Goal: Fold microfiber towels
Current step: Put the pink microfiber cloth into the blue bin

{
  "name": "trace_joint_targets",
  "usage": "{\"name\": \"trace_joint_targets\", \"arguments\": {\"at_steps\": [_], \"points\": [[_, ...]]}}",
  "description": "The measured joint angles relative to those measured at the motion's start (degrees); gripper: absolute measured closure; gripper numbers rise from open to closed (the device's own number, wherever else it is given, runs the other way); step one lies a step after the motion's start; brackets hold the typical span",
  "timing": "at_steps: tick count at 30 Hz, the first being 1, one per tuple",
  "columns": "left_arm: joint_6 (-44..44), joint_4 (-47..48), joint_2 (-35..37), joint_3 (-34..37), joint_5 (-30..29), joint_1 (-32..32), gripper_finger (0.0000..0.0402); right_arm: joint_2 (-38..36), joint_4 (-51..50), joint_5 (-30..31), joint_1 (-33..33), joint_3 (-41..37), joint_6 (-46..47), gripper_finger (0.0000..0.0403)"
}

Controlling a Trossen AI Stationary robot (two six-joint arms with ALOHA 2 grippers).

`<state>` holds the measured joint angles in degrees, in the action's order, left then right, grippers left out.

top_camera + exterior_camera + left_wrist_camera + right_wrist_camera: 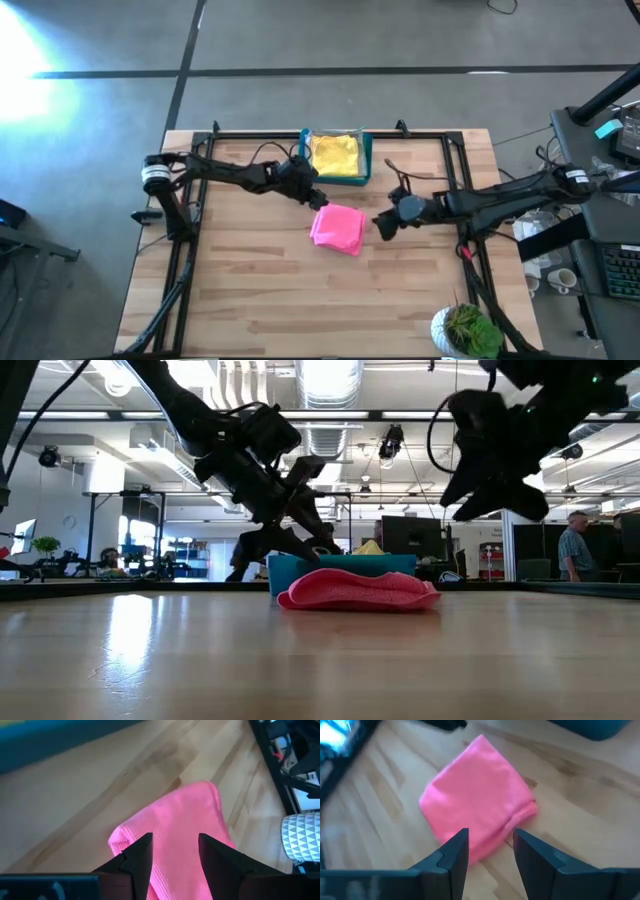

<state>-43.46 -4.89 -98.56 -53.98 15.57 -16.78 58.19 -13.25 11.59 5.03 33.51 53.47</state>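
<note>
Pink and softly ribbed, a folded microfiber towel [338, 228] lies in a compact square near the middle of the pale wooden slatted worktop [270, 300]. Nothing is touching it. Seen from table height it forms a low, slightly domed mound resting flat on the wood.

The left tool [315, 198] hovers just above and beside the pink towel's far-left corner, between the towel and a blue rectangular plastic bin [367, 160]. Its two dark fingers [137, 857] stand apart with a clear gap and hold nothing; pink fabric shows between them in the left wrist view.

The right tool [381, 226] hangs just beside the towel's right edge, raised off the worktop. Its fingers [454, 851] are also spread and empty, with the towel's folded edge visible in the gap.

The blue bin sits at the far edge of the worktop, just behind the pink towel. Inside it lies a crumpled yellow microfiber towel [335, 153]; whether other cloths lie under it cannot be made out.

A green potted plant in a white patterned pot [466, 330] stands at the near right corner of the worktop, well apart from the towel.
</note>
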Motion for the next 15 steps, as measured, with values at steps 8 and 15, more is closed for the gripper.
{"name": "trace_joint_targets", "arguments": {"at_steps": [8,15], "points": [[-1.2,-0.1,-1.6,0.0,0.1,0.0,0.0259,6.5,6.7,0.0,-3.2,-2.6,10.8,0.0243],[-1.2,-0.1,-1.8,0.0,0.2,0.0,0.0259,12.6,6.8,-0.1,-3.6,-1.2,16.1,0.0198]]}}
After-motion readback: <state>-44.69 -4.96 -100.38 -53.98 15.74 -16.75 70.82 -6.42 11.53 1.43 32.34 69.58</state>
